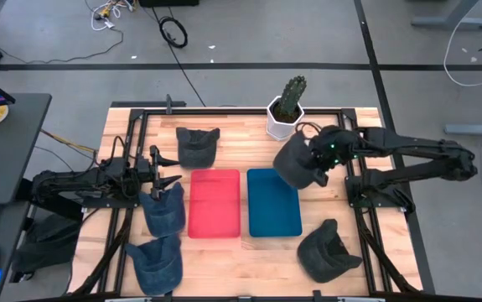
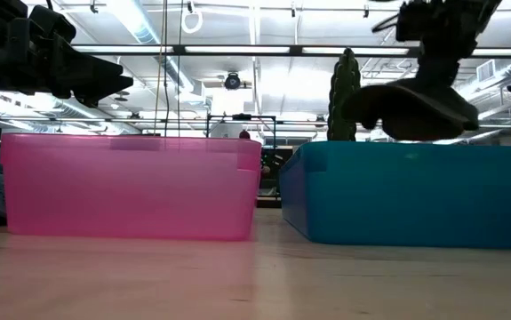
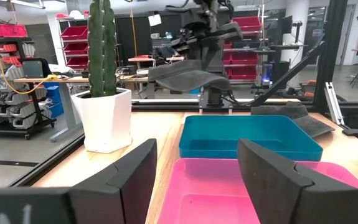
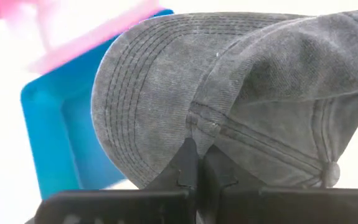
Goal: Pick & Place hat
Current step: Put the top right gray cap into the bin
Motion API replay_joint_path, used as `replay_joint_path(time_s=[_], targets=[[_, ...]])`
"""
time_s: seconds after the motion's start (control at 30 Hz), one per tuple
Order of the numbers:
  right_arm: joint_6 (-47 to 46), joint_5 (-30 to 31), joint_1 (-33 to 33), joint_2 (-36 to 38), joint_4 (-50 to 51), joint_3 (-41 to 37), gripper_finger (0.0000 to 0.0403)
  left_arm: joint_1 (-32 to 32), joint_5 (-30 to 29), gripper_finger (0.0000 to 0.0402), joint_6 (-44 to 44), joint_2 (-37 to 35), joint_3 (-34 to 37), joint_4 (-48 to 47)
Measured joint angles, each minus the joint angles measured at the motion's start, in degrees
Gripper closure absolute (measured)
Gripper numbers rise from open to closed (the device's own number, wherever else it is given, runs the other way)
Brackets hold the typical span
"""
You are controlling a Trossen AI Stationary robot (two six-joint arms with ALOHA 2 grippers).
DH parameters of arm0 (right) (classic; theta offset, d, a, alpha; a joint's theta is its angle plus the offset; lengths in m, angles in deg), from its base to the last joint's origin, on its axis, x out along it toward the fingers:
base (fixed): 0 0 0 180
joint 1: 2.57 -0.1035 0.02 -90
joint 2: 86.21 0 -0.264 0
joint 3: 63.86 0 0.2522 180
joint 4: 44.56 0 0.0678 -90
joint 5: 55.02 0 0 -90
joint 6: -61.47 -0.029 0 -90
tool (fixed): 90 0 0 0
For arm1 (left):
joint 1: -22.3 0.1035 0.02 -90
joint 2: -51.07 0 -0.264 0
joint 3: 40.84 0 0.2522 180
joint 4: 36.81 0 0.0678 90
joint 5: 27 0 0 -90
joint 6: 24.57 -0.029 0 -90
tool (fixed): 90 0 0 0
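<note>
**A:** How far along are you with the hats?

**B:** Partway through one. My right hand (image 1: 318, 164) is clenched on a grey cap (image 1: 296, 163), pinching its fabric, and it hangs in the air under my fingers. Just below and slightly ahead of that hand lies the blue bin (image 1: 273, 203); the cap is over its far corner, not yet inside.

**A:** So nothing placed yet?

**B:** As far as I can see, both bins are bare inside. The pink bin (image 1: 215, 203) sits beside the blue one, on the side toward my other arm.

**A:** And the left?

**B:** My left hand (image 1: 167, 174) waits with its fingers spread, holding nothing, hovering right above a denim cap (image 1: 164, 210). Another denim cap (image 1: 156, 262) lies nearer the bench's front edge, a dark cap (image 1: 198, 145) beyond my left hand, and one more dark cap (image 1: 328, 250) on the near side of my right. I judge four remain after this one drops.
</note>
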Motion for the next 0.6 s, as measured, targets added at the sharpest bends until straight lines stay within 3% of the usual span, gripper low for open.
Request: replay_joint_path(time_s=[0.6], targets=[[5.1,0.0,-16.5,-7.8,-8.9,0.0,0.0403,0.0,0.0,0.0174,0.0,0.0,0.0,0.0]])
